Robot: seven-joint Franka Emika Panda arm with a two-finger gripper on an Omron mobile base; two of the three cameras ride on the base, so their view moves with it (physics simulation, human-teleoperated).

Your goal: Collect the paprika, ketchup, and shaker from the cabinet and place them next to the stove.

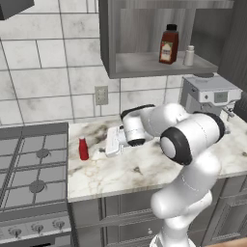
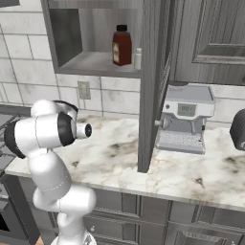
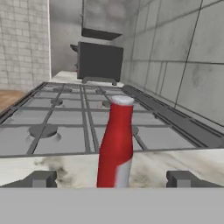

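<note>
Hand view: ketchup [image 3: 116,144] upright on counter [image 1: 144,169] beside stove [image 1: 34,169], ahead of wide-open fingertips [image 3: 41,179], nothing held. Ketchup step looks done. Paprika [image 1: 169,44] & shaker [image 1: 189,55] on cabinet [image 1: 108,38] shelf; next, back off w/o tipping bottle, reach up.

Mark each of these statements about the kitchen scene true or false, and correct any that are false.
1. The ketchup stands upright on the counter beside the stove. True.
2. The paprika is lying on the stove grates. False: it stands upright on the cabinet shelf.
3. The shaker is on the shelf beside the paprika. True.
4. The gripper is clamped on the ketchup. False: its fingers stand wide apart short of the bottle, not touching it.
5. A coffee machine sits on the counter. True.
6. The cabinet shelf is bare. False: two items stand on it.
</note>
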